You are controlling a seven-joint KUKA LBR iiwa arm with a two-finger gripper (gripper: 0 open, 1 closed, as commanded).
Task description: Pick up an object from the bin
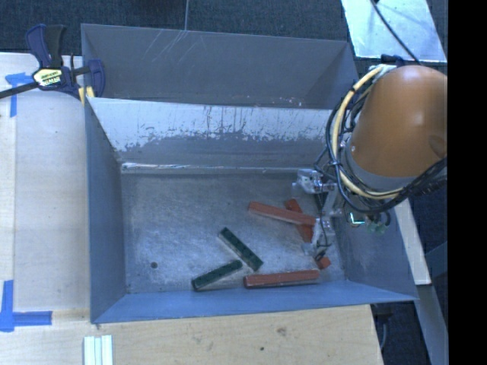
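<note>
**A:** Where is the hand (323,238) sitting?

**B:** It is hanging low at the right end of the grey bin (228,74), under the orange cover (399,120), close to the right wall. I can't tell if it is released or clenched; nothing is showing in its grip.

**A:** What is lying nearest?

**B:** A slanted red-brown bar (275,213) is ending just left of it. Another red-brown bar (323,263) is crossing beneath it near its tip, partly hidden by the hand. A third red-brown bar (281,280) is lying flat along the front wall. Two dark green bars (241,250) (217,275) are resting further left, well apart from it.

**A:** How would you be handling the pick?

**B:** Judging from here, I'm favouring the slanted bar, taken across its narrow width. I'd be shifting left first, off the bar's end, since a grip there is likely tipping it. The wall is crowding the right side, so I'd be coming straight down. The crossing bar looks too hidden to be trusting.
</note>
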